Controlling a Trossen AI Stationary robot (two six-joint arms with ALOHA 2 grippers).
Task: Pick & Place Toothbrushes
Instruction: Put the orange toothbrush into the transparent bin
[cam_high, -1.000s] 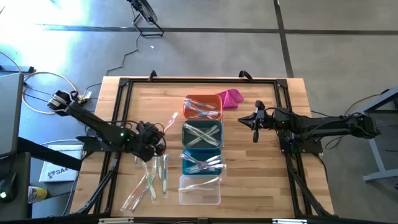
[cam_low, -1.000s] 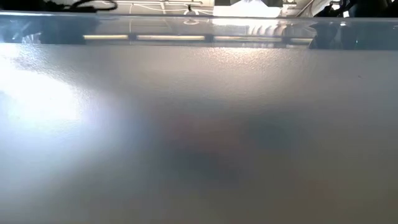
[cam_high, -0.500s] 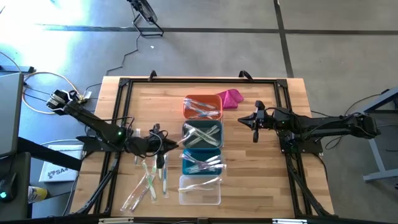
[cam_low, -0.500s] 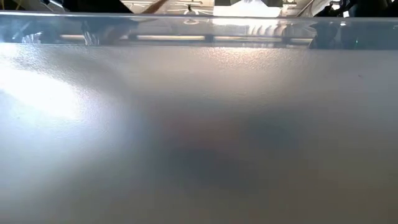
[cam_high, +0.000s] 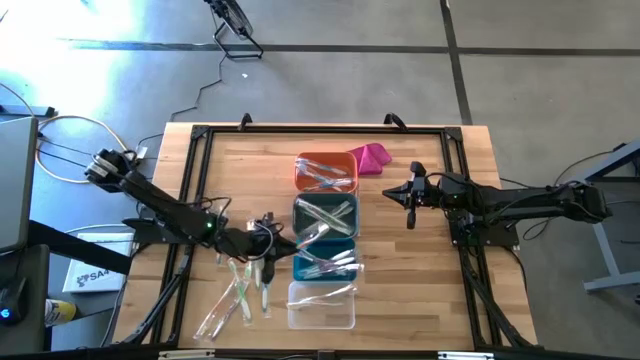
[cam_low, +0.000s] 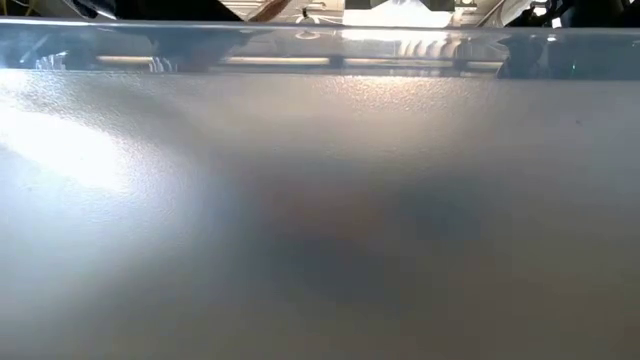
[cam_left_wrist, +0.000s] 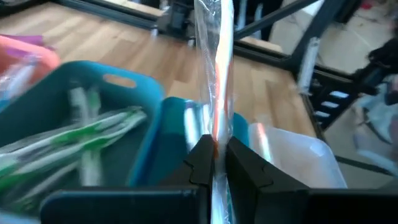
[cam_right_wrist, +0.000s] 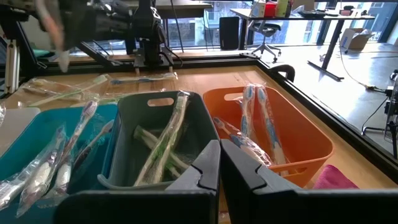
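Observation:
My left gripper (cam_high: 272, 243) is shut on a pink-tinted toothbrush in a clear wrapper (cam_left_wrist: 216, 74), just left of the grey bin (cam_high: 325, 215) and the teal bin (cam_high: 325, 260). An orange bin (cam_high: 325, 172) at the far end and a clear bin (cam_high: 322, 305) at the near end complete the row. All hold wrapped toothbrushes. Several loose toothbrushes (cam_high: 240, 290) lie flat on the wood near the left arm. My right gripper (cam_high: 408, 200) hangs shut and empty to the right of the bins, its fingers (cam_right_wrist: 219, 158) together. My left gripper pinches the wrapped toothbrush (cam_left_wrist: 214, 134) between its two fingers, toward one end. The fingers come almost level from the table's left, and the toothbrush runs on forward past the fingertips. It is lifted clear, its free end (cam_high: 318, 228) over the left rims of the grey and teal bins.
A magenta cloth lump (cam_high: 372, 157) lies at the far side beside the orange bin. A black frame (cam_high: 300, 130) runs round the wooden table top. The low view shows only a blurred pale surface close to the lens.
My left gripper has gone toward the table's right, to the row of bins, rising a little and tipping from pointing down to nearly level. The held toothbrush has swung with it and now reaches out over the bins' left rims.

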